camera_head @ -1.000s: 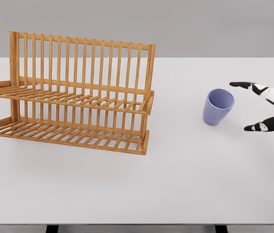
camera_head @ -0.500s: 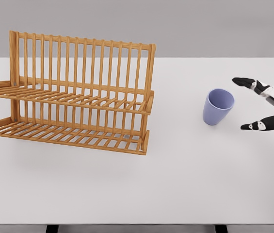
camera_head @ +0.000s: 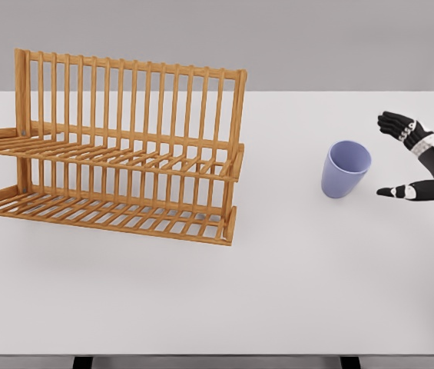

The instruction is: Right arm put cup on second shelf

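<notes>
Cup (camera_head: 346, 169), lavender, no handle, standing apart on the white worktop (camera_head: 293, 292), right of the wooden two-tier dish rack (camera_head: 117, 146) and just left of the right hand (camera_head: 422, 161). Fingers (camera_head: 395, 123) spread and released, thumb low, holding nothing, not touching the cup wall.

Probably the reach before the grasp. Best done by closing in level from the right, thumb on the near side and fingers on the far side, wrapping around mid-height rather than at the rim. Worth avoiding a nudge that tips or slides the cup leftward. Firm grip before any lift.

Mouth up, leaning slightly toward the upper right; long axis near vertical, base narrower than rim. Upper shelf (camera_head: 124, 157) bare of dishes, well apart to the left.
</notes>
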